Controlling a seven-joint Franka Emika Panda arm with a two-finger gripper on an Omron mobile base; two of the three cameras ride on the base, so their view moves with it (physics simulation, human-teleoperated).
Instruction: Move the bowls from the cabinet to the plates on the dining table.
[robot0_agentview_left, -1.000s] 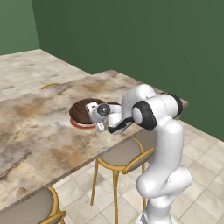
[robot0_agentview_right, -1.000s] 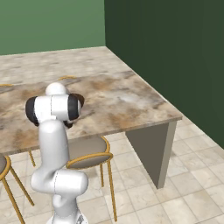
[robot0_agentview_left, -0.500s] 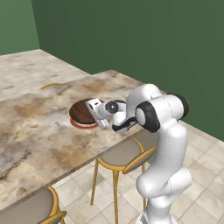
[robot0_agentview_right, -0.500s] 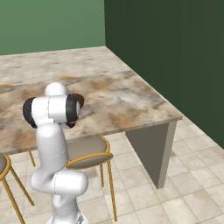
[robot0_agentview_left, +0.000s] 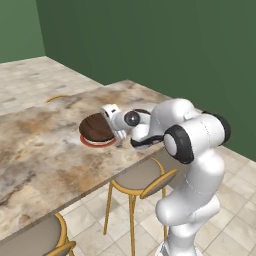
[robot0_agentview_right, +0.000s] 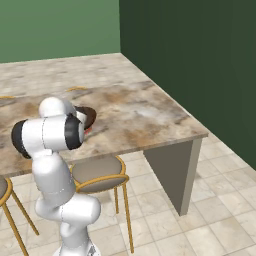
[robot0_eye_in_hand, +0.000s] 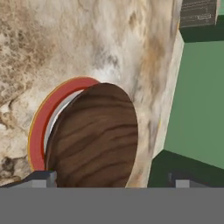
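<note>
Inspection of the left base view: the dark brown wood-grained bowl (robot0_agentview_left: 96, 127) sits on a red-rimmed plate (robot0_agentview_left: 98, 143) on the table (robot0_agentview_left: 45, 150), near its front edge. The tool (robot0_agentview_left: 111, 123) stands at the bowl's 3 o'clock side, just beside the rim, jaws spread wide and nothing between them; the bowl is released.

Hand view: the bowl (robot0_eye_in_hand: 92, 138) lies straight ahead along the tool's line of sight, the plate's (robot0_eye_in_hand: 41, 118) red rim showing at its 9 to 11 o'clock. One finger tip (robot0_eye_in_hand: 40, 178) sits at the 7 o'clock corner.

Judgement: this bowl appears delivered. A clean withdrawal should run directly away from the bowl, toward 3 o'clock in the left base view, to avoid nudging the rim.
</note>
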